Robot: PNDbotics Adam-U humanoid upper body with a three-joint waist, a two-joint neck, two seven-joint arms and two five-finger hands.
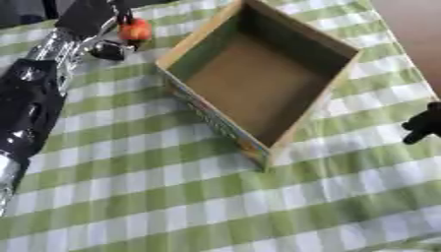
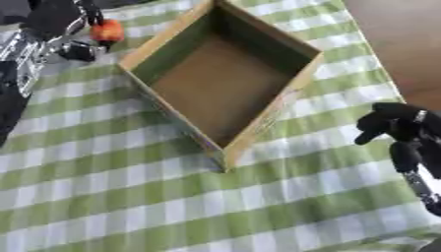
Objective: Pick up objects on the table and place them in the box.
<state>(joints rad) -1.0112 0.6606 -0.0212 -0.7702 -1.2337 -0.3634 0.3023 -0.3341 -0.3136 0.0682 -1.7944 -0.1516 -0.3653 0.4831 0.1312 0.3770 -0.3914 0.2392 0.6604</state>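
Observation:
A small orange-red object [image 1: 135,30] sits in the fingers of my left hand [image 1: 102,22] at the upper left, just left of the box's far-left wall and above the cloth. The open cardboard box [image 1: 175,56] lies askew in the middle of the table, its brown floor bare. My right hand [image 2: 392,123] hovers at the right edge, to the right of the box, fingers curled with nothing in them.
A green-and-white checked cloth [image 1: 172,197] covers the table. A bare brown strip [image 2: 396,44] shows at the upper right, past the cloth. My left forearm [image 1: 30,98] runs down the left side.

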